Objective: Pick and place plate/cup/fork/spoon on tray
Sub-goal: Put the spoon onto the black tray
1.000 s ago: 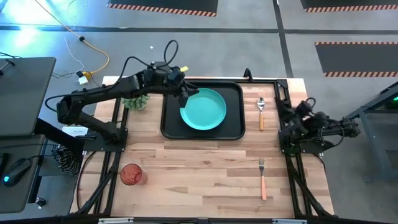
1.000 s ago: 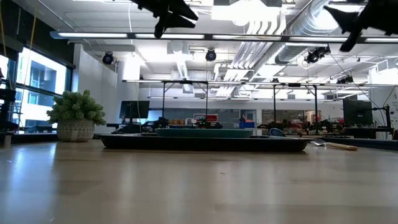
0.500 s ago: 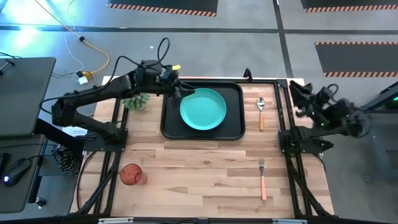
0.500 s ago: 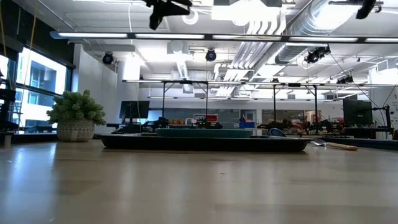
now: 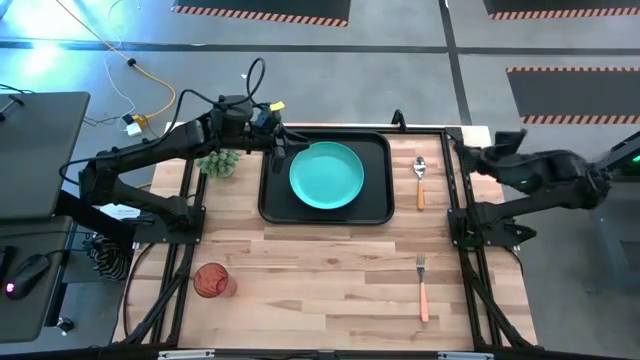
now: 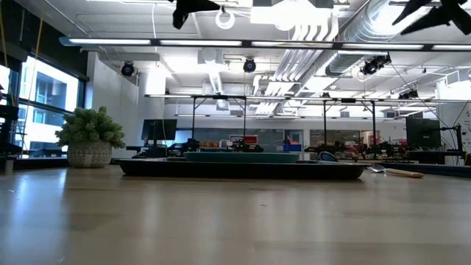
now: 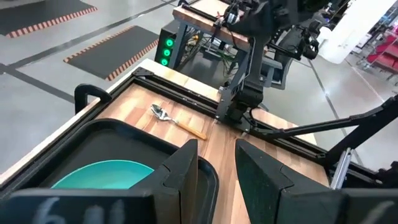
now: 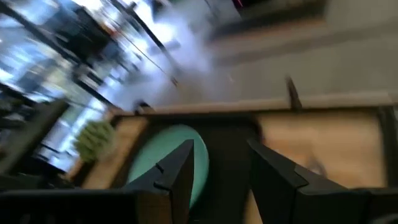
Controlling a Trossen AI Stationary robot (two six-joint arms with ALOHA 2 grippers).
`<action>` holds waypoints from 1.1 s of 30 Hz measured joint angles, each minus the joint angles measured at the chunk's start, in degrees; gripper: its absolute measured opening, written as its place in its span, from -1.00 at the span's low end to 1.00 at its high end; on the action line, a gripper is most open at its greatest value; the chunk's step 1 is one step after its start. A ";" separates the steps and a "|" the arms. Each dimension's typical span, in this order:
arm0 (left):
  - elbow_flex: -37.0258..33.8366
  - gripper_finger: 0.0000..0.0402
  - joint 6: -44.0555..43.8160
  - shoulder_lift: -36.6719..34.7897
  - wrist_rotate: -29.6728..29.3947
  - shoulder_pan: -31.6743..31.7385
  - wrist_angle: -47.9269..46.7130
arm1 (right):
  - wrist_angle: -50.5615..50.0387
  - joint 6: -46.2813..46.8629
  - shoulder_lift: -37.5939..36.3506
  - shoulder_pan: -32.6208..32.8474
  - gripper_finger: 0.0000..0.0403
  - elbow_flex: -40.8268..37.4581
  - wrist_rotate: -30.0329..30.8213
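The teal plate (image 5: 326,175) lies flat in the black tray (image 5: 376,205) at the table's far middle; both also show in the low view, plate (image 6: 243,156) on tray (image 6: 243,169). The spoon (image 5: 420,181) lies on the table right of the tray. The fork (image 5: 422,286) lies near the front right. The red-brown cup (image 5: 211,281) stands at the front left. My left gripper (image 5: 284,150) is open and empty, high above the tray's far left corner, with the plate (image 7: 106,174) below it. My right gripper (image 5: 472,156) is open and empty, high over the table's right edge.
A spiky green plant (image 5: 220,160) in a pot stands just left of the tray, under my left arm. Black frame rails run along the table's left and right edges. Bare wood lies between the tray and the front edge.
My left gripper has risen and drawn back from the plate's left rim toward the table's far left. My right arm has swung round from its folded pose at the right edge and now reaches toward the table's far right, moving quickly. The plate has stayed in the tray.
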 joint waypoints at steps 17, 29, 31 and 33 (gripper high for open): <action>0.00 -0.51 2.47 0.00 -0.06 0.04 0.04 | -6.89 11.97 13.44 -13.01 -0.33 -6.76 -22.31; 0.00 -0.51 5.38 0.02 -0.13 0.04 0.02 | 3.58 -3.12 17.62 -27.17 -0.33 -6.82 -30.14; 0.00 -0.51 5.49 0.01 -0.13 0.04 0.00 | 3.96 -4.89 18.59 -29.91 -0.33 -6.82 -31.89; 0.00 -0.51 5.49 0.02 -0.13 0.04 0.00 | 4.41 -7.09 19.67 -32.40 -0.33 -6.82 -33.82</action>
